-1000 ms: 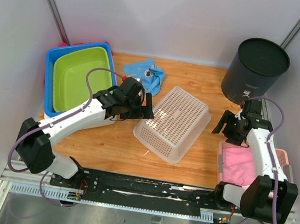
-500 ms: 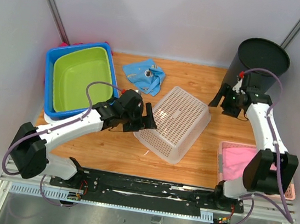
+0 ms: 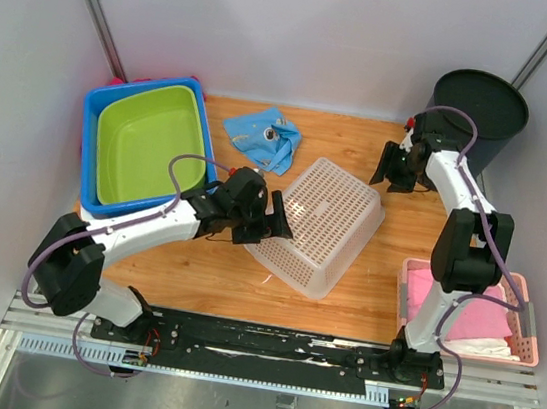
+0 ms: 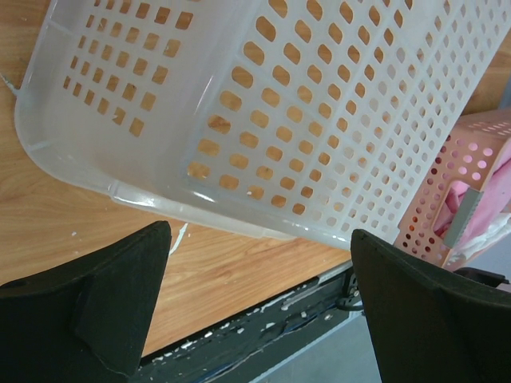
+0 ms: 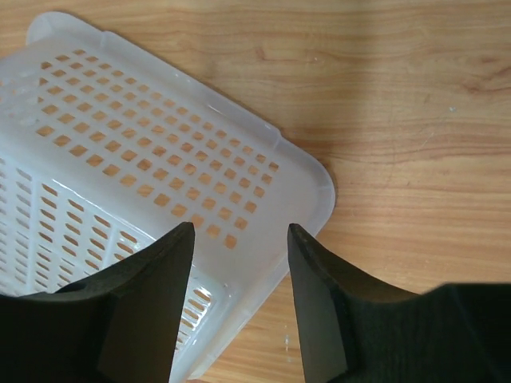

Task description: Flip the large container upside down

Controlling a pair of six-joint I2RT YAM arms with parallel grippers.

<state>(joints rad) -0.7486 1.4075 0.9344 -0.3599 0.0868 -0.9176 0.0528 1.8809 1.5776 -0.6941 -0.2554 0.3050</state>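
Left pincer spread wide, nothing held, positioned just beside white basket, which is set at centre of bench. Right pincer parted narrowly, empty, held over basket's far right corner.

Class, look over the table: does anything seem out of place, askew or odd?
The white perforated basket appears to lie bottom-up and sits skewed diagonally rather than square. Behind it a blue cloth lies crumpled. Nothing looks spilled or broken.

Translucent white perforated basket, lime green tub inside blue tub, black bin, pink basket, blue cloth
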